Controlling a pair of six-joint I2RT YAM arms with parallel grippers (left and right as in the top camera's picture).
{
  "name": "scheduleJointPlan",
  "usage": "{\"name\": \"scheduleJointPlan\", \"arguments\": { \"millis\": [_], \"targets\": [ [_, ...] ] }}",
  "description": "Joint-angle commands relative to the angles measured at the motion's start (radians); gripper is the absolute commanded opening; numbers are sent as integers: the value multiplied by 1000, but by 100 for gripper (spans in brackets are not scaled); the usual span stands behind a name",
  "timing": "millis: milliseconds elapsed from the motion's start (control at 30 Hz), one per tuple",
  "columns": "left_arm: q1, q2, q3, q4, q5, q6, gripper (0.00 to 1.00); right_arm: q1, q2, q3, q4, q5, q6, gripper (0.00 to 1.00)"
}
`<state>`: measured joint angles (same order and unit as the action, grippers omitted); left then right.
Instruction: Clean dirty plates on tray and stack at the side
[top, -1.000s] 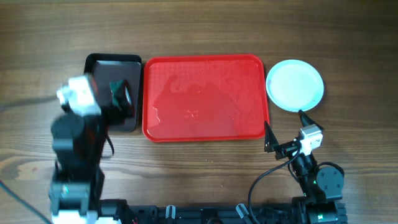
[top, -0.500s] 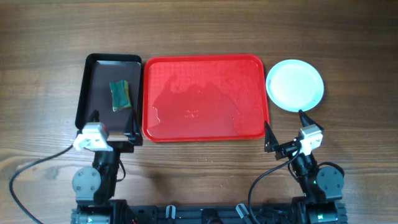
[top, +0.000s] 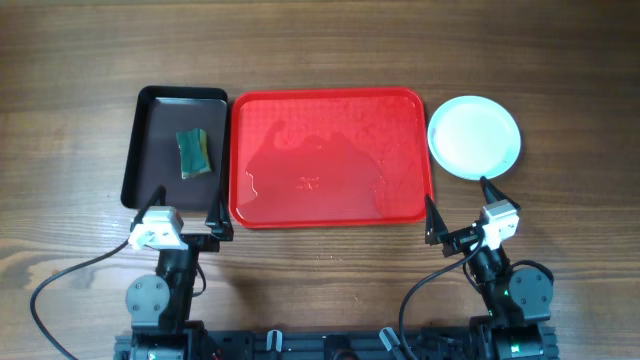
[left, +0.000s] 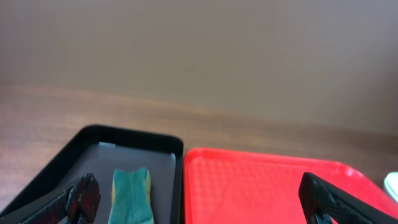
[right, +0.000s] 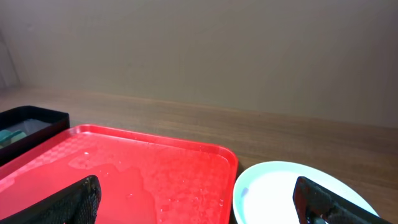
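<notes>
Centrally on the wooden bench (top: 320, 50), the red tray (top: 330, 94) wet with droplets, a dark brown tray (top: 160, 115) just beside its left edge, the plates on the bench just right of it, count unclear, left end effector (top: 186, 203) and right end effector (top: 456, 195) both spread wide, gripping nothing, a green sponge (top: 193, 153) in the dark brown tray

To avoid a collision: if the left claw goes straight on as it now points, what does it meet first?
Nothing on the bench: the open left claw points level, well above the dark tray; next in line lies the green sponge. It would pass over both.
</notes>
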<state>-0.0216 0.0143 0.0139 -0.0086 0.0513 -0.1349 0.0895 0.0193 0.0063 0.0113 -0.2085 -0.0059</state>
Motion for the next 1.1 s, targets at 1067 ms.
{"name": "scheduleJointPlan", "arguments": {
  "millis": [1067],
  "targets": [
    [-5,-8,-8,-66,8,23,100,1,-5,-1,3,5,-13,100]
  ]
}}
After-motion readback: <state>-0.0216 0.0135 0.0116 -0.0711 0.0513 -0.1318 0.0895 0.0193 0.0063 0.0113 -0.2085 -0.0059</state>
